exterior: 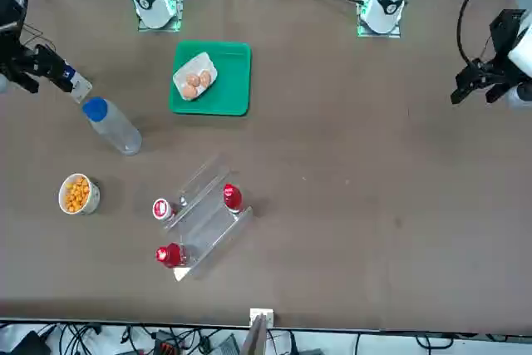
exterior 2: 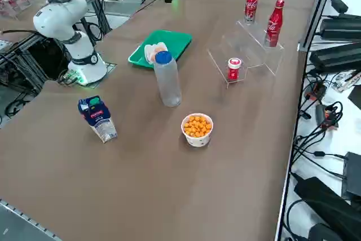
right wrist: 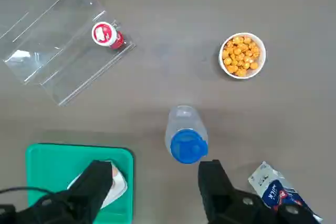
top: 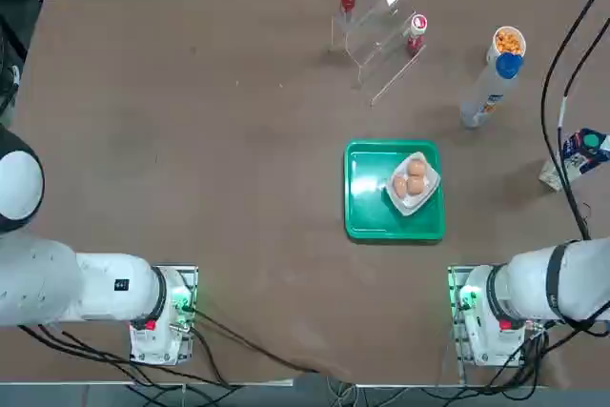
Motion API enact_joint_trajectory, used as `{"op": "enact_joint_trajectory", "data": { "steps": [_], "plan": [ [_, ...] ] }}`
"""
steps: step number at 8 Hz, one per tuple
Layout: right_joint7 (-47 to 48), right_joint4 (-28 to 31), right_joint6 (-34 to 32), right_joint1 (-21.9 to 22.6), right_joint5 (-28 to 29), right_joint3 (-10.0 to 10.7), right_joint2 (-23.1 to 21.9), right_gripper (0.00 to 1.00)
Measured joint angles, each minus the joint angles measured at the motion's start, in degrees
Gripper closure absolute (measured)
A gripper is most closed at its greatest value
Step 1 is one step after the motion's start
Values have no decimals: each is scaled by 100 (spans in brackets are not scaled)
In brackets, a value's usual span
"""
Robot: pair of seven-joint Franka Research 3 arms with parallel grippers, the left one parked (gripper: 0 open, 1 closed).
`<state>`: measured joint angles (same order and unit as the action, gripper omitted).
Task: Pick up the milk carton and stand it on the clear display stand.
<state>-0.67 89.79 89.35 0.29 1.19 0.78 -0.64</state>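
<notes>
Carton not picked up yet, arm parked high

The carton stood alone near the desk's right edge, well apart from the stand at the far edge, which already carried two red bottles and a small red-and-white can. The right gripper hung high above the desk looking straight down, jaws apart and empty, probably lining up its reach.

The milk carton, white and dark blue with a green cap, stands upright on the table. The clear display stand, a transparent stepped riser, sits well apart.
</notes>
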Motion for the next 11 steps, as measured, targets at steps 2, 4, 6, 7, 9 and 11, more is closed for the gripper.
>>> {"op": "enact_joint_trajectory", "data": {
  "steps": [2, 4, 6, 7, 9, 11],
  "plan": [
    [-11, -1, -49, -4, -13, 13, 0, 0],
    [-15, 0, -70, -30, -33, 72, 0, 0],
    [-30, 4, -143, -152, -116, 167, 25, 0],
    [-37, 19, -183, -209, -206, 187, 56, 0],
    [-111, 109, -251, -421, -287, 204, 128, 0],
    [-1077, 314, -250, -855, -334, 229, 145, 0]
  ]
}}
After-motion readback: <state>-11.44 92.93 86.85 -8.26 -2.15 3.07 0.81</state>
